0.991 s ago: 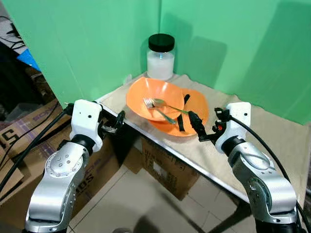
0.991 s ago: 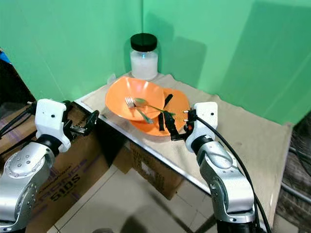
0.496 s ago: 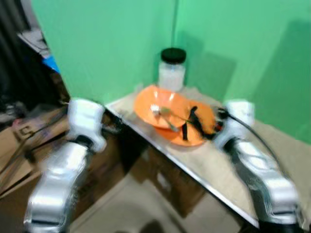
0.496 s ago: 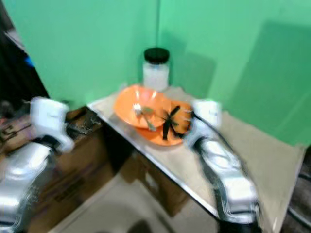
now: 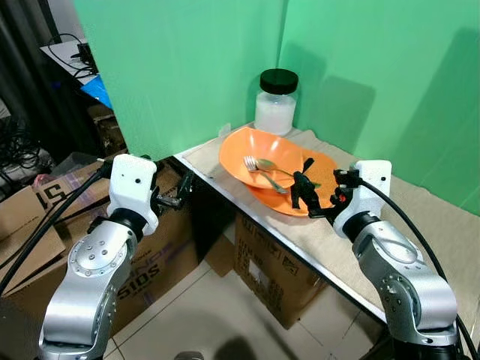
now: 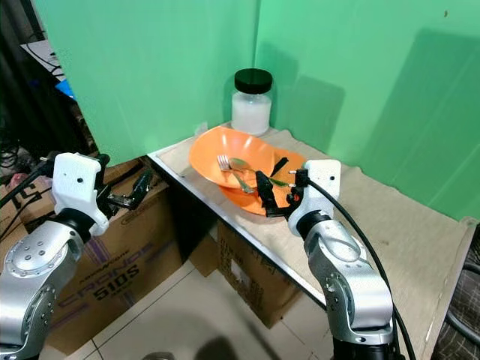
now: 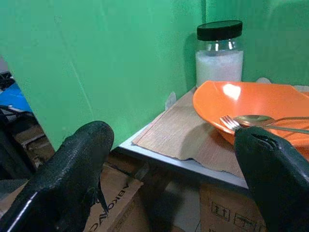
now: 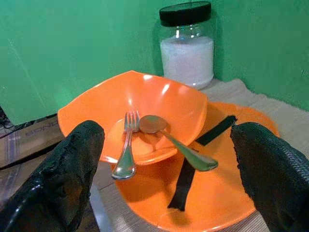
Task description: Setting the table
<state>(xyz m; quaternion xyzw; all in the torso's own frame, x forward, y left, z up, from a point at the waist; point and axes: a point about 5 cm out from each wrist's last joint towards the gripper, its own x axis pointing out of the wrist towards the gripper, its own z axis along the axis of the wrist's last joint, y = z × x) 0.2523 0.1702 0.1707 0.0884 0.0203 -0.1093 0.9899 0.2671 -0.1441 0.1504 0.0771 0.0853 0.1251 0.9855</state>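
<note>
An orange bowl (image 5: 259,154) rests tilted on an orange plate (image 5: 324,169) at the table's corner. A fork (image 8: 126,154) and a spoon (image 8: 178,147) lie inside the bowl. A black strip (image 8: 203,159) lies on the plate. My right gripper (image 5: 304,192) is open at the plate's near rim, its fingers (image 8: 72,179) wide apart and holding nothing. My left gripper (image 5: 180,191) is open too, off the table's left edge over the cardboard boxes and higher than the tabletop.
A glass jar (image 5: 275,101) of white powder with a black lid stands behind the bowl against the green wall. A beige cloth (image 5: 420,225) covers the table, whose metal edge (image 5: 247,217) runs diagonally. Cardboard boxes (image 5: 150,262) sit on the floor under and left of the table.
The camera has shifted, with blur half a second ago, so the table now shows further right in the picture. Both grippers have moved relative to the table.
</note>
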